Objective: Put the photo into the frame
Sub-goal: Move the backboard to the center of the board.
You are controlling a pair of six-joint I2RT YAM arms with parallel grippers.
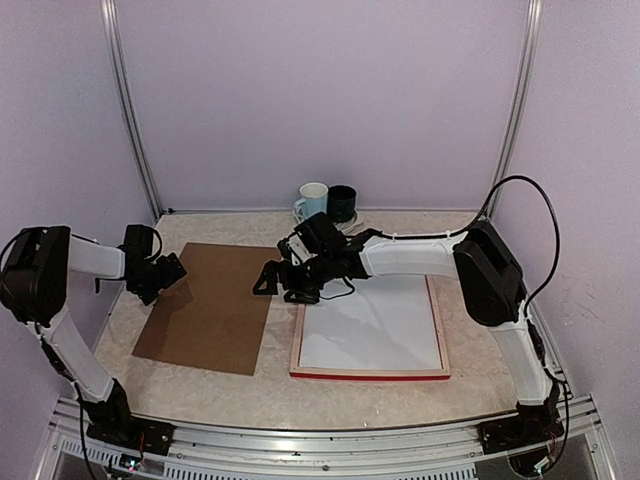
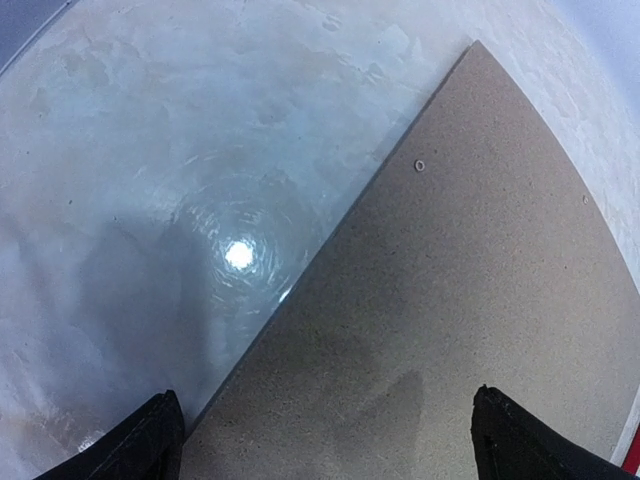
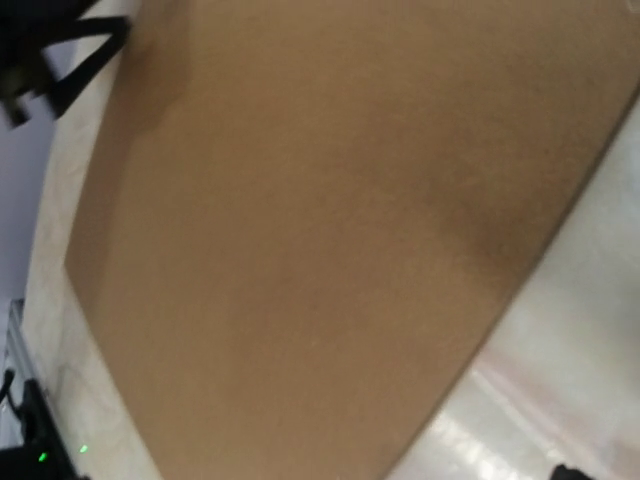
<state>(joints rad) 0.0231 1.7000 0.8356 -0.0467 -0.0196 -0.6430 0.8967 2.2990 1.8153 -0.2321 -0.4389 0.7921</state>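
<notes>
The left claw (image 2: 330, 452) hangs with its fingers wide apart and nothing between them. Below it is the left edge of the brown backing board (image 1: 210, 305), which lies on the table (image 1: 200, 385). The right claw (image 1: 283, 286), also spread and empty, hovers over the board's right edge. Just to its right lies the frame (image 1: 370, 375), face down. The white sheet inside it is probably the photo (image 1: 370, 328), back up.

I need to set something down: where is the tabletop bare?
Bare table runs along the near edge, in front of the brown backing board and the frame. Crowded: the back centre, with the right gripper, a pale mug and a dark mug.
</notes>
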